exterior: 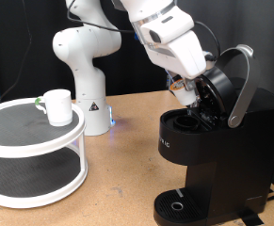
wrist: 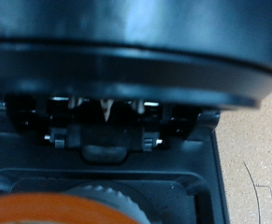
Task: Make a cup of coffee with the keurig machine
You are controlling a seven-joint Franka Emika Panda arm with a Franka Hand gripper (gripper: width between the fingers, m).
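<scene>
Keurig machine (exterior: 217, 151), matte black with its hinged top raised, has the gripper (exterior: 195, 97) reaching into its pod chamber in the exterior view, the plain white ceramic mug (exterior: 57, 106) well apart on a round white shelf (exterior: 33, 151), while the wrist view shows an orange-marked pod (wrist: 65, 207) held between the fingers, suggesting pod loading, which calls for careful seating.

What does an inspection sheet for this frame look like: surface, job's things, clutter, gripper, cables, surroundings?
Surface: tan wooden table, partly bare.
Job's things: white cup upright on the top tier of a round white two-tier stand, at the exterior view's left. Black keurig machine at the exterior view's right, lid raised, drip base without a cup.
Clutter: nothing seen.
Gripper: gripper lowered at the machine's open pod chamber. The wrist view shows an orange-marked pod just below the camera.
Cables: thin dark line on the table, possibly a cable.
Surroundings: black backdrop; white arm base on the table.
</scene>
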